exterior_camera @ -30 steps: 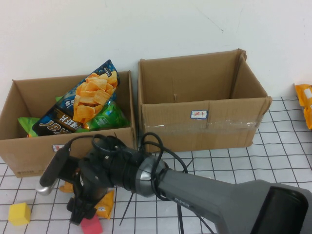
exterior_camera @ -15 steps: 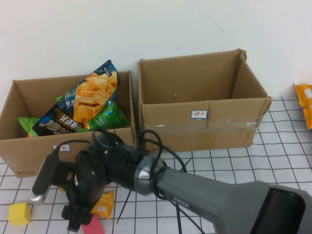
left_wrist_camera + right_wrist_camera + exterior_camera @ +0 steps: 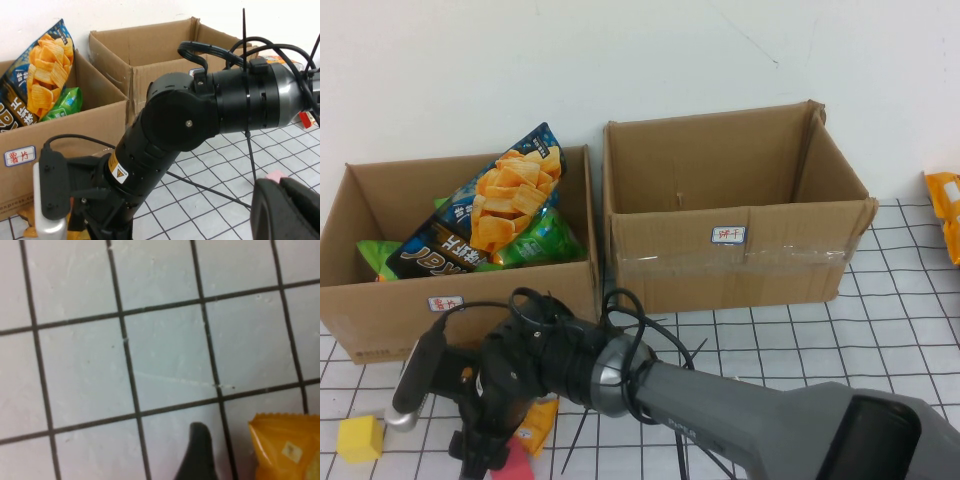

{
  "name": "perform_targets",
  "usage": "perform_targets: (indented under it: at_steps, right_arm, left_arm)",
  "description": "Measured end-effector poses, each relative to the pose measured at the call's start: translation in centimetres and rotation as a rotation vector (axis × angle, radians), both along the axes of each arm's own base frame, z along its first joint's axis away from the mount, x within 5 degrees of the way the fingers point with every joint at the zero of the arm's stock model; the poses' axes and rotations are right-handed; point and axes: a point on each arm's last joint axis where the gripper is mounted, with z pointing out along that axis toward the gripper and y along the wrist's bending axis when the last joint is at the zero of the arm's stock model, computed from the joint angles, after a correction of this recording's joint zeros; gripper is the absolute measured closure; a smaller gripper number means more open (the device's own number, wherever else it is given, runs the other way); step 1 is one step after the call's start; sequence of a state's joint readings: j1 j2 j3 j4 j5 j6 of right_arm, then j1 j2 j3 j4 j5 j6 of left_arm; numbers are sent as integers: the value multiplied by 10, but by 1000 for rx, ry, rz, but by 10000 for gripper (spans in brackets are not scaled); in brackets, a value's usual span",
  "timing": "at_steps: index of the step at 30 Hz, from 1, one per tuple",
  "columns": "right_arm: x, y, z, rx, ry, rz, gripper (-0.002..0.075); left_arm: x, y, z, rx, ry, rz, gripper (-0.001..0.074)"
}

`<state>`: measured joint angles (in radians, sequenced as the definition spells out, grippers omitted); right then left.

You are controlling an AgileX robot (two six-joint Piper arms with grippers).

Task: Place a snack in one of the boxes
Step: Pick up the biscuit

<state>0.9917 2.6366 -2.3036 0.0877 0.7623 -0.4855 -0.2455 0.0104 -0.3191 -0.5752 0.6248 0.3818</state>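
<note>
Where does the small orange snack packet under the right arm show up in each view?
High view: orange snack packet lies on the grid mat, bottom left, partly hidden beside the open right gripper.
Left wrist view: only an orange corner shows below the labelled box.
Right wrist view: packet in the lower corner.
Shared landmark: black grid lines.

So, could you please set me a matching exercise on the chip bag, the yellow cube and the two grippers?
Things:
1. chip bag
2. yellow cube
3. right gripper
4. left gripper

States or places:
A. shut, out of the high view
B. open, low over the table beside the orange snack
C. in the left box
D. on the table, front left

Pairs: 1-C, 2-D, 3-B, 4-A.
</note>
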Motion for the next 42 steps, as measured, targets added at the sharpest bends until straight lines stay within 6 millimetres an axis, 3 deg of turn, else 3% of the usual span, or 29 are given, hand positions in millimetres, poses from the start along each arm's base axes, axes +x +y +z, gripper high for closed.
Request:
perform_targets:
  at_steps: [4,7,16,23,28,33,36,42]
  right_arm:
    - [1,0,0,4,8,-34,211]
    - [1,0,0,8,19,-56,265]
    - [-1,-4,8,-66,65,-63,666]
    - [0,-5,57,-58,84,-86,720]
    - [-5,-11,91,-56,106,-115,723]
    - [-3,-12,92,-39,143,-238,701]
    - [2,-13,78,-40,196,-345,596]
    - [12,-17,40,-76,275,-501,255]
  left_arm:
    - [0,0,0,0,0,0,736]
    - [0,0,0,0,0,0,736]
    - [0,0,0,0,0,0,736]
    - [0,0,0,0,0,0,736]
    - [0,0,0,0,0,0,736]
    - [0,0,0,0,0,0,736]
    - [0,0,0,0,0,0,736]
    - [0,0,0,-1,1,-1,736]
